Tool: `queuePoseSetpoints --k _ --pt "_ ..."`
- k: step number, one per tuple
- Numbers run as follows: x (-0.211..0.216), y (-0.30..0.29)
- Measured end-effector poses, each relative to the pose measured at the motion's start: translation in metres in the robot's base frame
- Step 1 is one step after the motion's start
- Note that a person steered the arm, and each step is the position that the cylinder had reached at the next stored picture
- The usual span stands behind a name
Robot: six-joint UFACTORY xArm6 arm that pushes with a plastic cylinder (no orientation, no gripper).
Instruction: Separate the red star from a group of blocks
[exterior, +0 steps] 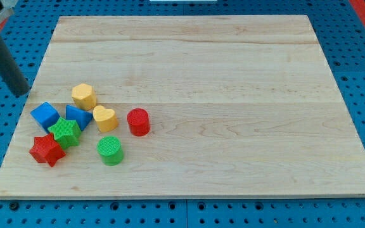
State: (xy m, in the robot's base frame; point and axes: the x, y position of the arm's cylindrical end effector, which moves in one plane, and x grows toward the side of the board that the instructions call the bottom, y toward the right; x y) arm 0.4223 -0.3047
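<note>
The red star (47,150) lies near the wooden board's (233,95) lower left corner. It touches the green star (65,132) just above and to its right. A blue cube (44,115) and a blue triangular block (79,117) sit above them. A yellow hexagonal block (83,96), a yellow heart (105,118), a red cylinder (138,121) and a green cylinder (110,151) complete the group. My tip (21,92) is off the board's left edge, above and left of the blue cube, apart from all blocks.
The board lies on a blue perforated table (360,76). The rod comes in from the view's top left corner.
</note>
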Motion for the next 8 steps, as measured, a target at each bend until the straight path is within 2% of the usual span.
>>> queuePoseSetpoints --k 2,3,5,6,8 --pt "0.113 0.033" --pt "0.113 0.034" --pt "0.147 0.153" --pt "0.153 0.178" --pt "0.128 0.292"
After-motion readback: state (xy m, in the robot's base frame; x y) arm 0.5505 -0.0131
